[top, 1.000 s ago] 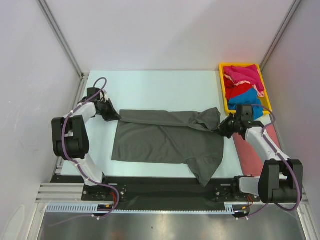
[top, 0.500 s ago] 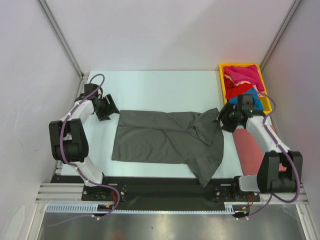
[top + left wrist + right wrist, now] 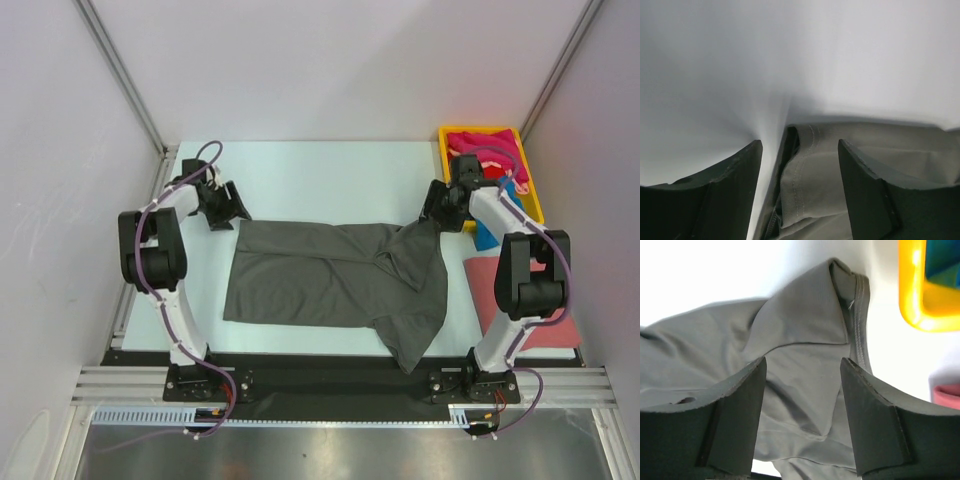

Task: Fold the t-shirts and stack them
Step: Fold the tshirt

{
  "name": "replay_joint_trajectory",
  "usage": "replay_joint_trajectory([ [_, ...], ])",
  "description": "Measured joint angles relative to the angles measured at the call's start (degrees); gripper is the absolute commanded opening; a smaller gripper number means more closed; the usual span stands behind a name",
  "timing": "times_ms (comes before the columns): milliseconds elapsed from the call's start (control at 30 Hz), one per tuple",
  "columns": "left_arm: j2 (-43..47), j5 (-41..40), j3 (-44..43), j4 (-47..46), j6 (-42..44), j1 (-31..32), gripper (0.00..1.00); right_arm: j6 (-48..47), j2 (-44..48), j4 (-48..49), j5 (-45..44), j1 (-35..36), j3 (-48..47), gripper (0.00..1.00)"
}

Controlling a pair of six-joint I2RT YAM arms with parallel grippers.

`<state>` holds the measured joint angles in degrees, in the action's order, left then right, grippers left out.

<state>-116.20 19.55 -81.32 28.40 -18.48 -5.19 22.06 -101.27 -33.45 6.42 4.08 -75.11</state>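
Note:
A large dark grey t-shirt lies spread on the white table, its right part creased and one flap reaching the near edge. My left gripper stands open just off the shirt's far left corner. In the left wrist view the stitched hem lies loose between the parted fingers of that gripper. My right gripper hangs open over the shirt's far right corner, and the grey cloth lies free below its jaws. A salmon-pink t-shirt lies flat at the right.
A yellow tray at the far right corner holds a magenta shirt and a blue one; its rim shows in the right wrist view. White walls enclose the table on three sides.
Both grippers have opened and let go of the grey shirt's far corners. Both have drawn back towards the far side. The shirt's far edge now lies on the table.

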Motion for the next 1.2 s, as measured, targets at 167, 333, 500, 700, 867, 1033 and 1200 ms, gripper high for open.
replay_joint_trajectory([
  [167, -1.2, 1.9, -0.3, -0.7, -0.4, 0.1, 0.41, -2.8, -3.7, -2.0, -4.0, 1.5, -4.5, 0.67],
  [333, -3.0, 4.8, 0.1, -2.5, -2.9, 0.1, 0.03, -4.8, -7.7, -2.5, -6.7, 2.1, -7.0, 0.68],
  [500, -3.3, 5.5, 0.1, -2.7, -3.6, -0.7, 0.00, -6.5, -9.8, -3.8, -8.8, 2.1, -7.5, 0.68],
  [700, -3.0, 3.5, -0.6, -1.6, -4.0, -3.5, 0.02, -6.6, -10.5, -3.3, -8.4, 2.1, -7.8, 0.69],
  [867, -3.1, 1.7, -3.1, -0.2, -3.7, -5.6, 0.41, -6.6, -13.3, -2.2, -6.6, 2.1, -8.9, 0.68],
  [1033, -2.4, 0.3, -3.1, 0.4, -3.4, -5.7, 0.62, -6.1, -15.4, -1.7, -4.5, 1.9, -11.4, 0.66],
  [1200, -0.5, -0.1, -2.8, 1.2, -2.8, -5.7, 0.41, -5.5, -17.4, -1.0, -2.3, 1.6, -14.3, 0.57],
])
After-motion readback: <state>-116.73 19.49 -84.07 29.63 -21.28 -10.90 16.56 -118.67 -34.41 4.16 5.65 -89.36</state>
